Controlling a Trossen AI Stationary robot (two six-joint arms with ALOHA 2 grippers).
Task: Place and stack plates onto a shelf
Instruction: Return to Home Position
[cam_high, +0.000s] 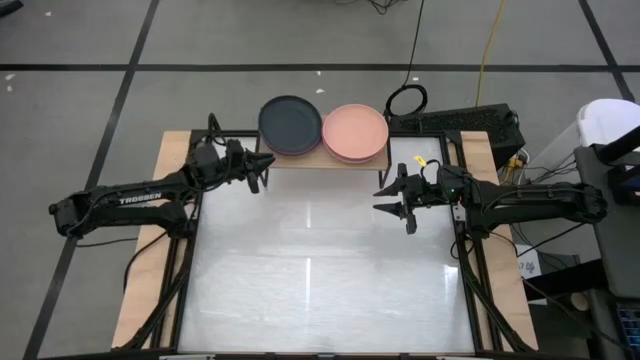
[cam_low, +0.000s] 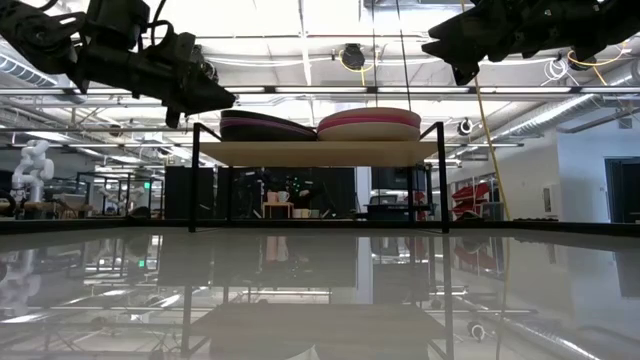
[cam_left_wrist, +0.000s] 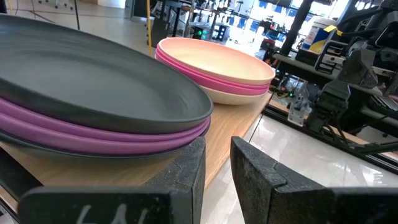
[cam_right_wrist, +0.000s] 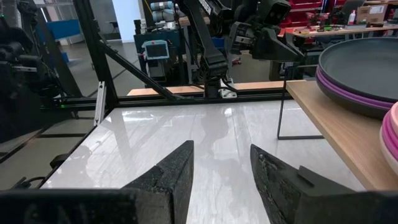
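The left arm (cam_high: 130, 200) reaches in from the left side toward the far middle, its left tool (cam_high: 262, 170) held high with the fingers (cam_left_wrist: 186, 168) a narrow gap apart. The right arm (cam_high: 530, 205) reaches in from the right. The right tool (cam_high: 392, 200), also raised, points left with its fingers (cam_right_wrist: 168, 174) spread wider.

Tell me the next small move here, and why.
Probably draw the left pincer back from the shelf toward rest, the right pincer likewise: both are open and empty, and the plates in view sit on the shelf as a black-topped stack and a salmon-topped stack.
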